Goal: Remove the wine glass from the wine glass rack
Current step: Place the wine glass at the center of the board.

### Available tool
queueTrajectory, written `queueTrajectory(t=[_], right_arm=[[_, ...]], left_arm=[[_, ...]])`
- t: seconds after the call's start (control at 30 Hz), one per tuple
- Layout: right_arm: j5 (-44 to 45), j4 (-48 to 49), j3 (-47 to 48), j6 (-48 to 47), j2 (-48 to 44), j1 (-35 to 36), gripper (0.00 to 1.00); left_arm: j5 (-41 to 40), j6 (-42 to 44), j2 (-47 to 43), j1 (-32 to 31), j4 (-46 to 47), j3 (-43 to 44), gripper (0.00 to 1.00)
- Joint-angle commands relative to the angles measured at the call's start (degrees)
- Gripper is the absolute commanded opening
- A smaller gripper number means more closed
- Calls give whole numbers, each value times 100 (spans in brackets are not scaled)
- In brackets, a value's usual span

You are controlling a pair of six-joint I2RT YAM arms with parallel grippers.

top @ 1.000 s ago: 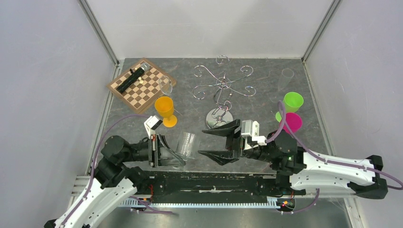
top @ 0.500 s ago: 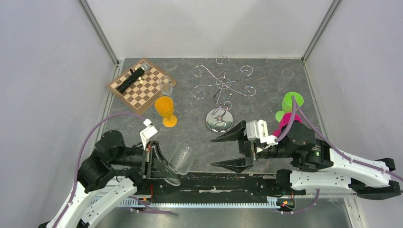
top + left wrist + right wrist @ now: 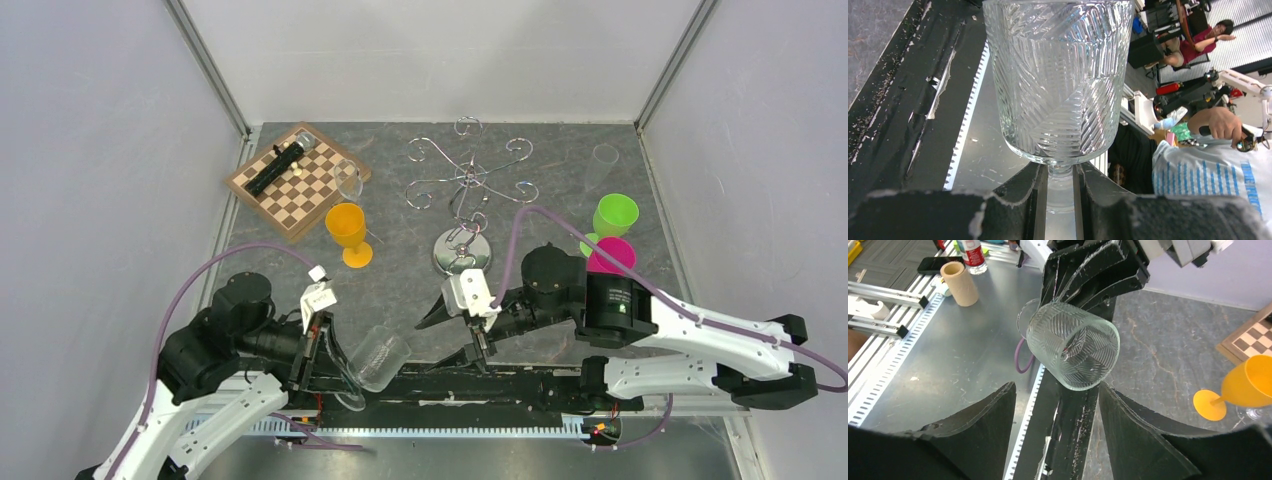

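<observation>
Underneath — grey marbled table point(image 3: 400, 265), pale walls point(image 3: 100, 150).

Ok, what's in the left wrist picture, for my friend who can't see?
A clear ribbed wine glass fills the picture, its stem pinched in the left claw. Behind it is a person in a white and blue shirt.

Bare table point(image 3: 400, 275) fronts the wine glass rack point(image 3: 468, 180), with an orange goblet point(image 3: 347, 228) left and a pink cup point(image 3: 612, 257) right.
</observation>
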Motion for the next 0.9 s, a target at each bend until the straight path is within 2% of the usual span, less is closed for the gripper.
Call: queueTrajectory(t=[0.0,0.33,0.87], right_arm=[[-458,-57,388,-157,123,-104,63],[-1296,301,356,-11,509,-180,57],[-2105,1146,238,436,1059,-180,48]], left_arm=[[388,633,-65,-15,-118,280,2],[392,671,-217,-15,-122,273,2],[440,706,-346,-15,-123,312,2]])
